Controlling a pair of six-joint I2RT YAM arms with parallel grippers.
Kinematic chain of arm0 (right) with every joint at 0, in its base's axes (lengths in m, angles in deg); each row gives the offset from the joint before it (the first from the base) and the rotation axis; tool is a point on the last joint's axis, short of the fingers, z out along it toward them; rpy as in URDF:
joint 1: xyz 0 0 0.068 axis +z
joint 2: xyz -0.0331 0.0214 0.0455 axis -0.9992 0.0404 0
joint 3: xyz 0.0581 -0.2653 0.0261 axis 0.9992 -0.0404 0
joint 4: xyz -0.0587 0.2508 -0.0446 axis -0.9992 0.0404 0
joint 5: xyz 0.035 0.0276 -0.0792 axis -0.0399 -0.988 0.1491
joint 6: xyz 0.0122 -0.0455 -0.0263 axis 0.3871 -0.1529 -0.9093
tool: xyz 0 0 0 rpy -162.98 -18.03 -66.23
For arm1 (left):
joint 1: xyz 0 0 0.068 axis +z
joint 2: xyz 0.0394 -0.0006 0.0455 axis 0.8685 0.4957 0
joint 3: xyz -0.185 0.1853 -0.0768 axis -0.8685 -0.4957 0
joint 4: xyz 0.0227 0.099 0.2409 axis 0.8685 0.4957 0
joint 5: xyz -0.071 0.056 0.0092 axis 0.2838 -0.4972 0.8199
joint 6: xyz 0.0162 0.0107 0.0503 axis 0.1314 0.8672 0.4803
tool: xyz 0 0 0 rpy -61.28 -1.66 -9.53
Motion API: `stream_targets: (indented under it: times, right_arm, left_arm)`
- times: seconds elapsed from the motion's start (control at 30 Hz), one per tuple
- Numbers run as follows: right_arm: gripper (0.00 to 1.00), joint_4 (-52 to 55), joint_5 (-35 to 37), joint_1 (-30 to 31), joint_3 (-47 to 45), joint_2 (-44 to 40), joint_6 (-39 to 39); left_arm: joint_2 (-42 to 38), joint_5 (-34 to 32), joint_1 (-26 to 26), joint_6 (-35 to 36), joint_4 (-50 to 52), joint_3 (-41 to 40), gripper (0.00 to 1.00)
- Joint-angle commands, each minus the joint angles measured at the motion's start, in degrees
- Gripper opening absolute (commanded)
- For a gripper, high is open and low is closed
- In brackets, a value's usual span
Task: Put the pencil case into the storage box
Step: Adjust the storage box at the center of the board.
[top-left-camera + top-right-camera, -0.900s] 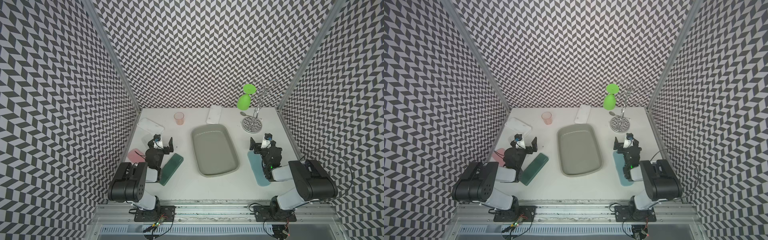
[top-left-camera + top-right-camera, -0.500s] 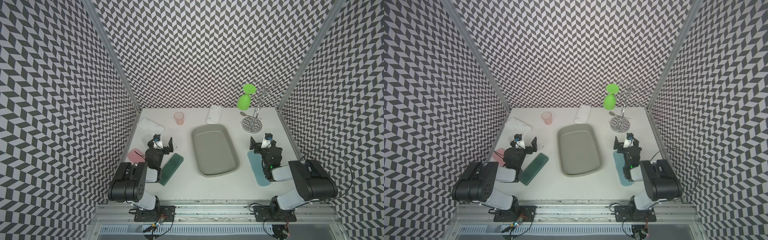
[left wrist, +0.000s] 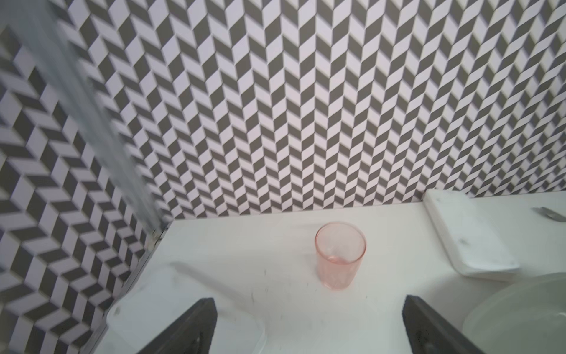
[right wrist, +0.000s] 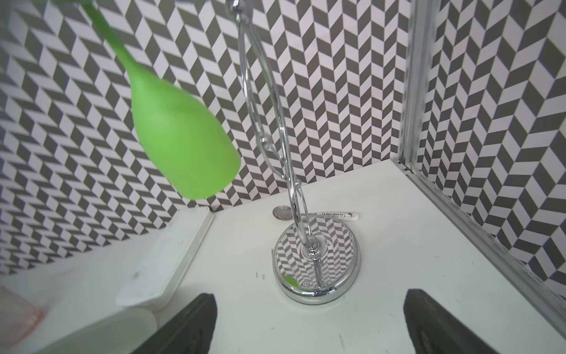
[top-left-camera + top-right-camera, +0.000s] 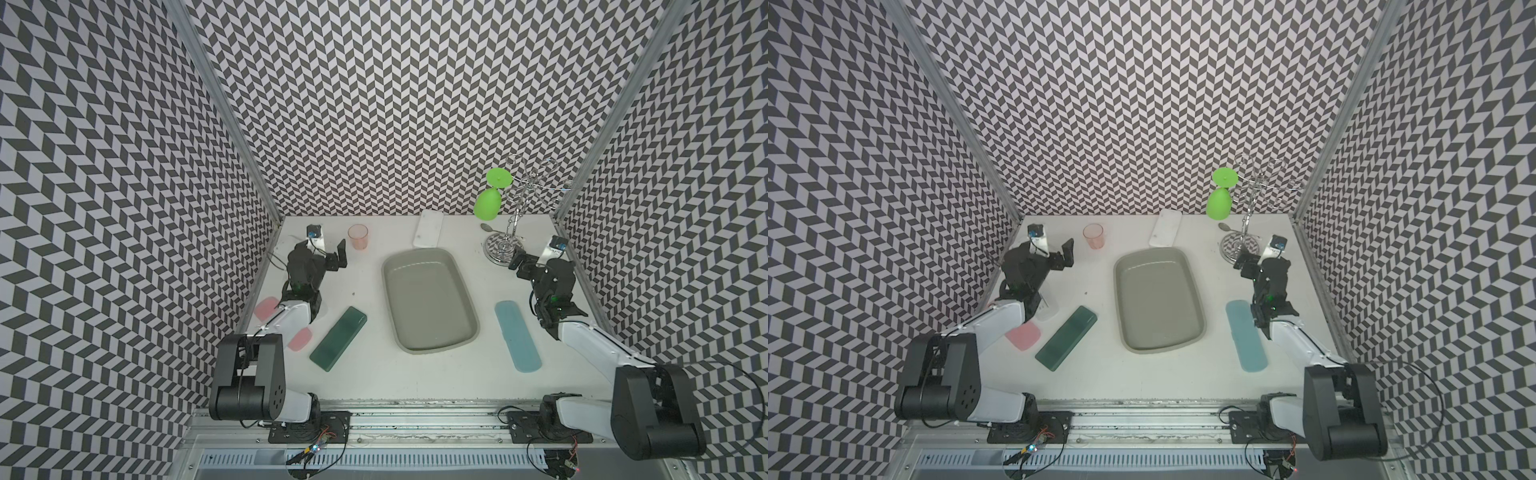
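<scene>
Chevron booth, white table: green pencil case [image 5: 338, 338] and blue pencil case [image 5: 517, 336] lie flat on either side of the empty storage box [image 5: 428, 295], neither inside. The left gripper [image 3: 309, 302] and right gripper [image 4: 309, 295] have lifted toward the back wall, jaws wide, holding nothing. Pick not started.

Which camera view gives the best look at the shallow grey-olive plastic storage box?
A top view: the grey-olive plastic storage box shows whole, rim and empty floor alike, in both top views. The left wrist view catches only a curved piece of its rim; the right wrist view shows only a blurred edge.
</scene>
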Motion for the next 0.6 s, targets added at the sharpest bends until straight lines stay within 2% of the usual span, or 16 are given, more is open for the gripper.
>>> stream_targets:
  times: [0.0,0.1,0.17,0.3,0.4,0.57]
  right_arm:
    - [1.0,23.87,3.05,3.22,4.65,-2.46,14.49]
    - [1.0,36.04,3.03,7.46,9.33,-0.91,26.18]
    - [1.0,40.56,3.36,12.06,10.79,-0.01,31.79]
    - [1.0,43.84,1.13,19.58,10.34,0.52,44.62]
    - [1.0,46.45,-0.3,23.15,10.93,2.27,49.91]
    - [0.99,45.09,-3.63,28.09,7.84,2.67,58.56]
  left_arm:
    - [0.14,8.54,-4.26,5.14,18.68,5.82,0.99]
    - [5.56,9.03,-9.9,14.53,25.91,13.65,1.0]
    - [10.02,10.99,-11.73,17.95,29.51,18.88,0.99]
    - [17.64,14.9,-14.85,23.89,31.39,26.74,1.0]
    - [24.26,15.59,-16.76,28.23,36.39,34.14,0.99]
    - [30.31,16.52,-17.49,30.49,35.94,36.77,0.99]
